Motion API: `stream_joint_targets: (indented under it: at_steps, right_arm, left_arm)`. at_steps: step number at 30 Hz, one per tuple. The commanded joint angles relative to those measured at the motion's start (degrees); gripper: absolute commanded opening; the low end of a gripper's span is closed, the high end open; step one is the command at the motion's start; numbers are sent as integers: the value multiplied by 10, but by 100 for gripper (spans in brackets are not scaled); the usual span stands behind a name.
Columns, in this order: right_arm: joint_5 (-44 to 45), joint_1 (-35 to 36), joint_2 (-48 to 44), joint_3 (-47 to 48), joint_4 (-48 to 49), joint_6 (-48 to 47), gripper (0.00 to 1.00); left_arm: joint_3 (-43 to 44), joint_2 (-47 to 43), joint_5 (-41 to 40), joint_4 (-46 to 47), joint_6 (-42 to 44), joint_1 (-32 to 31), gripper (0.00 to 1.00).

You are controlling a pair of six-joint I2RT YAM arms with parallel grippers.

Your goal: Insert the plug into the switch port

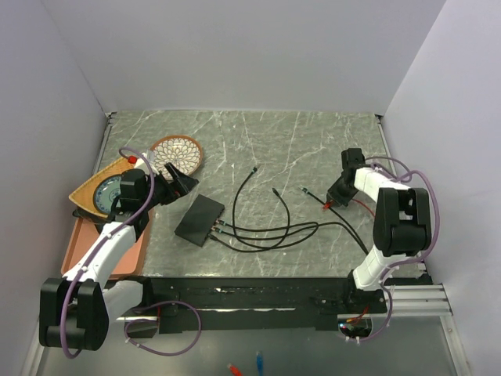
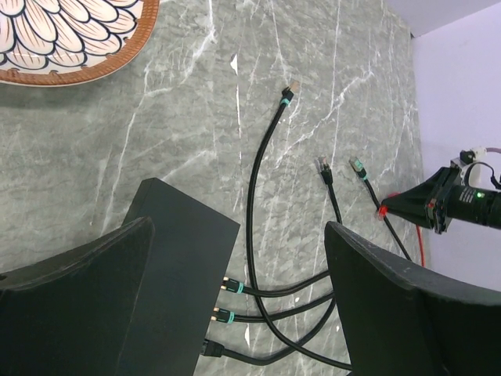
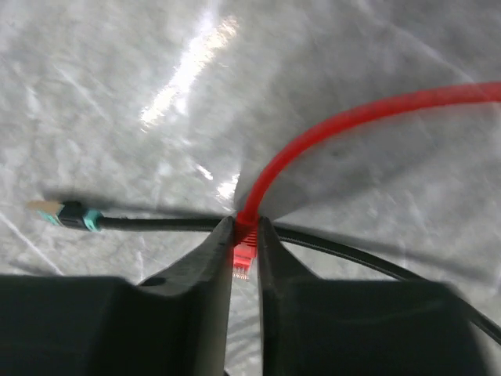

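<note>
The switch [image 1: 200,218] is a flat black box lying left of centre, with black cables [image 1: 266,233] plugged into its right edge. My left gripper [image 1: 174,186] hovers over its far left end, open, with the box [image 2: 184,258] showing between its wide fingers [image 2: 86,274]. The red plug [image 3: 243,254] is pinched between the two pads of my right gripper [image 3: 245,227], and its red cable [image 3: 329,129] arcs up and to the right. In the top view my right gripper [image 1: 333,202] is low over the table at the right, far from the switch.
Loose black cable ends lie mid-table [image 1: 255,169] [image 1: 274,190] [image 1: 304,189]. A round patterned dish [image 1: 178,153] sits at the back left, beside a woven basket holding a round blue plate [image 1: 98,192] and an orange tray [image 1: 86,239]. White walls enclose the table on three sides.
</note>
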Motion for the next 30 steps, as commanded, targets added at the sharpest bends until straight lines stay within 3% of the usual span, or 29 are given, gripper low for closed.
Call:
stream_joint_targets:
  at_steps: [1, 11, 20, 26, 30]
  right_arm:
    - [-26, -3, 41, 24, 27, -33, 0]
    - [-39, 8, -42, 71, 36, -98, 0]
    - [28, 108, -149, 122, 16, -100, 0]
    - [-3, 156, -176, 132, 28, -76, 0]
    - [-44, 185, -184, 125, 52, -51, 0]
  left_arm:
    - [0, -7, -2, 10, 16, 2, 96]
    - [-3, -5, -2, 15, 13, 2, 96]
    - [-7, -6, 14, 25, 6, 2, 96]
    - [-50, -26, 117, 157, -52, -1, 99]
    - [-65, -29, 158, 246, -78, -23, 92]
